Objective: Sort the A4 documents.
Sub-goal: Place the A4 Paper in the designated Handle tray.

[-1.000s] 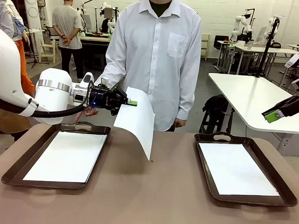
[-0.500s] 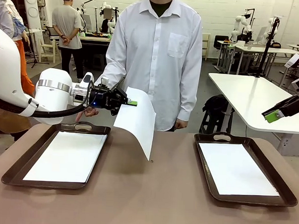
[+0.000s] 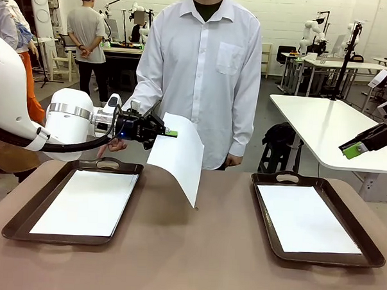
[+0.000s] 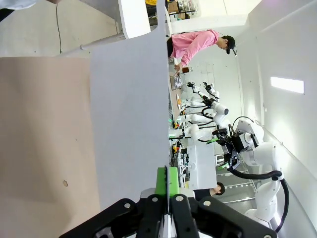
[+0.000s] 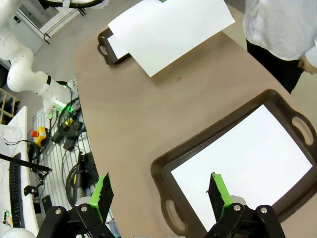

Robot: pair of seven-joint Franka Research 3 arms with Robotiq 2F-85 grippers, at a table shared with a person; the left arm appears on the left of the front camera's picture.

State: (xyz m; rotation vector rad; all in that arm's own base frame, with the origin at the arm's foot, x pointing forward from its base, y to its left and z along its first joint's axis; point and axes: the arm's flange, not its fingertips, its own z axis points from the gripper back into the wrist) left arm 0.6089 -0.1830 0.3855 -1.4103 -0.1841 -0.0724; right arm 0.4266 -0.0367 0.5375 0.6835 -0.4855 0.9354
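Fingers (image 4: 167,184) of left gripper pinch drooping sheet (image 3: 180,156); right fingers (image 5: 217,190) spread.

**Even indoor light, sharp frames**

The scene is lit brightly and evenly from overhead. Only soft, faint shadows are cast on the brown table (image 3: 195,260). The white sheets in the trays (image 3: 306,217) are rendered near overexposure. Strong wide-angle bending is seen at the wrist views' edges, and a bright wall patch (image 4: 287,84) is blown out.

Far tray (image 5: 106,44) mostly hidden under held sheet (image 5: 171,32). Sheet's top cut off by upper edge. Right pincer (image 3: 356,149) cut by right edge, jaws unreadable there.
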